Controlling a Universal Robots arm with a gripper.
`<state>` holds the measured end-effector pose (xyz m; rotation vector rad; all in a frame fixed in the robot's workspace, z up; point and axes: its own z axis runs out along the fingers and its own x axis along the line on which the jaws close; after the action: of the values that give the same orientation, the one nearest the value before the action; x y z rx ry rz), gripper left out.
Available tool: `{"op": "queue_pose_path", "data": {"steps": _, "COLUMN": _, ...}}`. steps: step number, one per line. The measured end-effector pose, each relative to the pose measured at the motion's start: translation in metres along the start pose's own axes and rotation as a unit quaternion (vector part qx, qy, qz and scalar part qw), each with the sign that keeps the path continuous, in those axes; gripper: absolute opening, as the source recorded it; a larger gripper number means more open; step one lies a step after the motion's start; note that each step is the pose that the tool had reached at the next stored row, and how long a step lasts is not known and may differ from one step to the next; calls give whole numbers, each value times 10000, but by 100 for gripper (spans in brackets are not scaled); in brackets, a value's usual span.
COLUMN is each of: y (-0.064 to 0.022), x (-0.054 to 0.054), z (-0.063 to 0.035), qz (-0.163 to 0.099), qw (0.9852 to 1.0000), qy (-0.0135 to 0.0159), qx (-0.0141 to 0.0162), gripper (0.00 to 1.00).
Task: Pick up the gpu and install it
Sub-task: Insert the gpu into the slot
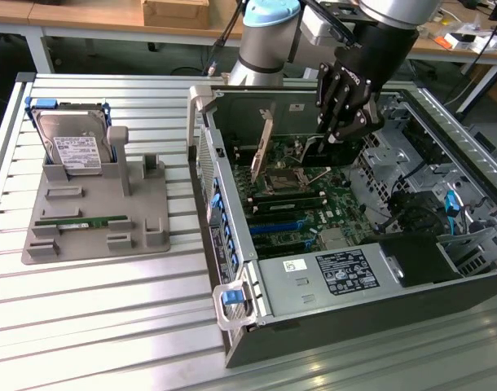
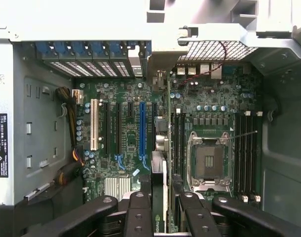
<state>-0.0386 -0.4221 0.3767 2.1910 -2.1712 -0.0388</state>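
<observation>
Claw (image 1: 340,134) is clenching gpu (image 2: 159,197) edge-on, just beside blue slot (image 2: 142,131). Risk: if misaligned w/ slot, connector edge jamming against mobo (image 2: 214,98).

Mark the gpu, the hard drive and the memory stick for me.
gpu (image 1: 267,138): exterior view, on its silver end bracket.
hard drive (image 1: 76,151): exterior view, on its white label.
memory stick (image 1: 81,221): exterior view, midway along the green strip.
</observation>
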Motion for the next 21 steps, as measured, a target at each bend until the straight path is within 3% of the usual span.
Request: {"op": "queue_pose_path", "data": {"steps": 21, "y": -3, "x": 7, "z": 61, "qz": -2, "qw": 10000, "qy": 0, "qx": 0, "gripper": 26}}
